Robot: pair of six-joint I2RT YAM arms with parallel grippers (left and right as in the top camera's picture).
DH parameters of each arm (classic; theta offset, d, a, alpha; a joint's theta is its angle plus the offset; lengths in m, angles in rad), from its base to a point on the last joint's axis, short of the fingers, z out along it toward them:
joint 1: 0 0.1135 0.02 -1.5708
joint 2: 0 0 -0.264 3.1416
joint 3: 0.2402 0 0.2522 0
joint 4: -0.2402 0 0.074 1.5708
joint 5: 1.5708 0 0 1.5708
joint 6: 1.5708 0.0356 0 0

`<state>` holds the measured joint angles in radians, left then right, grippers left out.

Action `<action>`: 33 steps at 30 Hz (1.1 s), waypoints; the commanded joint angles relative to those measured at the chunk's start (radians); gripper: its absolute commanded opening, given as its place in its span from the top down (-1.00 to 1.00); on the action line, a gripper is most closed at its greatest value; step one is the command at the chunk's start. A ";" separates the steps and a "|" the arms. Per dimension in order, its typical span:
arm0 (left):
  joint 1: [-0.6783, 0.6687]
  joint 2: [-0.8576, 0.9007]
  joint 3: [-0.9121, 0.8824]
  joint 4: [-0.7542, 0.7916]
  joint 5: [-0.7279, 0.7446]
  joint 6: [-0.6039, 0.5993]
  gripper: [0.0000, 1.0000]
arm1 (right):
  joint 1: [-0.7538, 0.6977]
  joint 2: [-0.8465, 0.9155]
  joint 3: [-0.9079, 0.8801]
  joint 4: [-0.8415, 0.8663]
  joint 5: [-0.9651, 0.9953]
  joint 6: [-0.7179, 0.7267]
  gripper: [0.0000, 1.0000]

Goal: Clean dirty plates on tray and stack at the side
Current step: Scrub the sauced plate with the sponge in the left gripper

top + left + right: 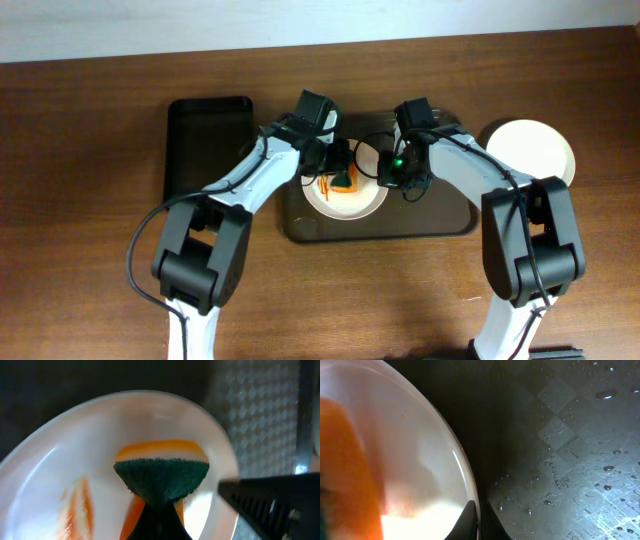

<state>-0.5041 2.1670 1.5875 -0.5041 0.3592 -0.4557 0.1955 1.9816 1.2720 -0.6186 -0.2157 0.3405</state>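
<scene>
A white plate (362, 204) smeared with orange lies on the dark tray (440, 215) at the table's middle. My left gripper (343, 170) is shut on an orange and green sponge (345, 183), pressed onto the plate. In the left wrist view the sponge (161, 472) sits on the plate (60, 460) beside orange streaks (77, 502). My right gripper (388, 178) is shut on the plate's right rim, which shows in the right wrist view (462, 467) between the fingers (479, 522).
A clean white plate (535, 150) sits on the table to the right of the tray. A black empty tray (205, 140) lies at the left. The wet tray floor (570, 450) shows water drops.
</scene>
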 commanded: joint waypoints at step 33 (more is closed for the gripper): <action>-0.047 0.095 0.110 -0.231 -0.232 0.042 1.00 | 0.009 0.037 -0.026 -0.021 0.036 -0.014 0.92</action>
<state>-0.5503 2.2124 1.6840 -0.7174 0.1097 -0.4274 0.2058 1.9850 1.2713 -0.6228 -0.2451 0.3367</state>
